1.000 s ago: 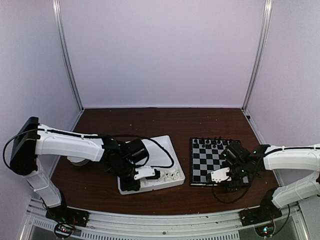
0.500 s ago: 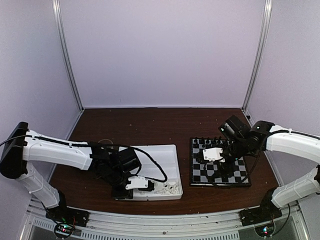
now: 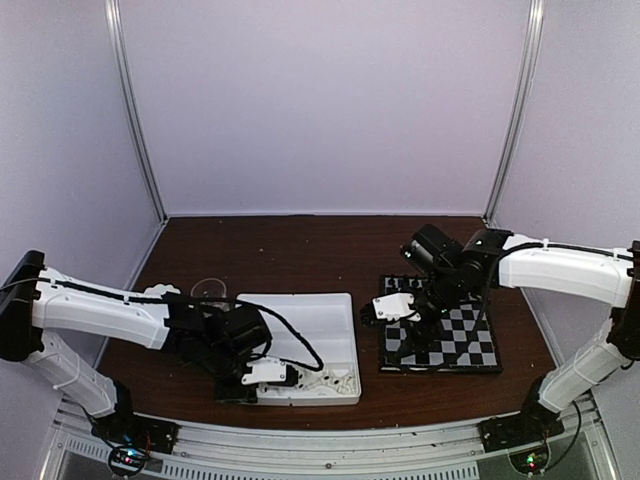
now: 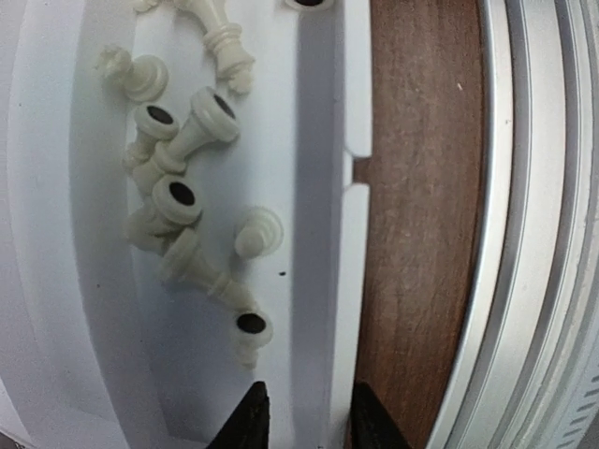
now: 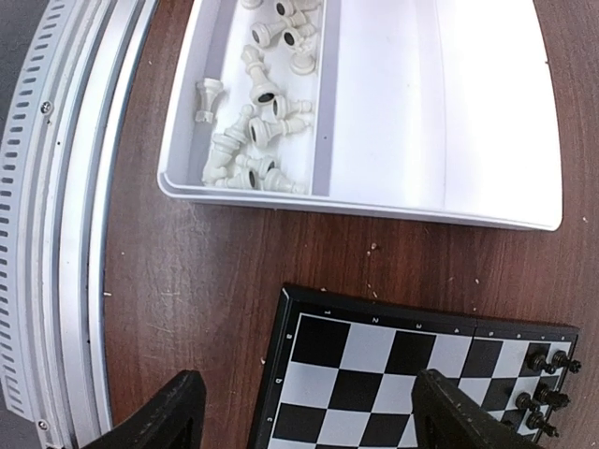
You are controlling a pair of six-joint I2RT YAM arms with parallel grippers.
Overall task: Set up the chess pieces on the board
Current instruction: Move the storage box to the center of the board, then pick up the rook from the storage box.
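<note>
Down at the near side of the table (image 5: 206,271), the left gripper (image 4: 307,423) hangs over the near rim of the white tray (image 4: 329,187). Its jaws stand only a little apart, one tip inside the narrow compartment and the other at the outer edge of the rim, with the tray wall between them and no piece in the grasp. The white chess pieces (image 4: 187,187) lie in a loose heap in this same compartment, just ahead of the tips; the closest one is near the inner fingertip but apart from it. The right gripper (image 5: 314,416) is spread wide and holds nothing, above the corner of the board (image 5: 374,365) that is nearest the tray. The black chess pieces (image 5: 543,379) stand far from its fingers, at the opposite end of the board. The board is cut off by the lower edge of the right wrist view, and in the top view the right arm covers part of it, so the black pieces are hard to make out there. The white pieces are cream-coloured and most lie on their sides, several showing a dark hollow base. The black ones are tiny and upright, and the board has black and pale checks inside a black rim.
</note>
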